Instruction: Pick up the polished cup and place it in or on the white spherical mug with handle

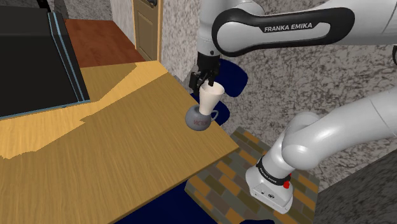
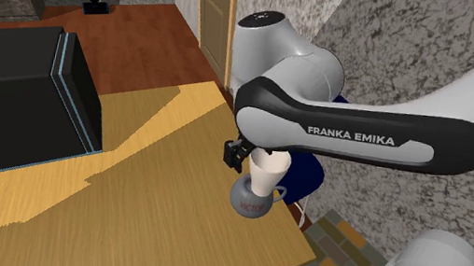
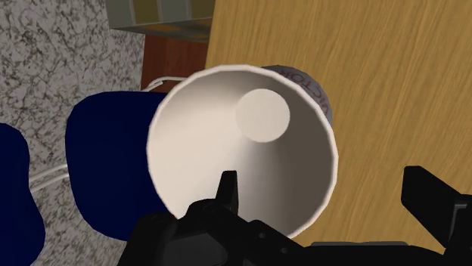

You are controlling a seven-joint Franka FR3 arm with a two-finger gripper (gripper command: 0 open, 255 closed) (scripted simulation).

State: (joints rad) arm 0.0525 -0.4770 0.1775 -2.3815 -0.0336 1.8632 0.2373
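A white cone-shaped cup [image 1: 211,102] [image 2: 265,173] stands upright with its narrow foot inside a round grey-blue mug [image 1: 198,119] [image 2: 252,205] that has red lettering and a handle. The mug sits at the wooden table's edge [image 1: 216,137]. My black gripper [image 1: 207,79] [image 2: 240,151] is at the cup's rim. In the wrist view the gripper [image 3: 325,181] is open. One finger [image 3: 227,189] is inside the cup [image 3: 227,143] and the other [image 3: 431,200] stands well outside it, neither pressing the wall. The mug [image 3: 314,87] peeks out from under the cup.
A large black box [image 1: 32,57] [image 2: 5,97] takes up the table's far side. Navy rounded shapes [image 1: 232,76] lie beyond the table edge by the speckled wall. A patterned rug [image 1: 235,172] covers the floor below, and a wooden door [image 1: 146,25] stands behind.
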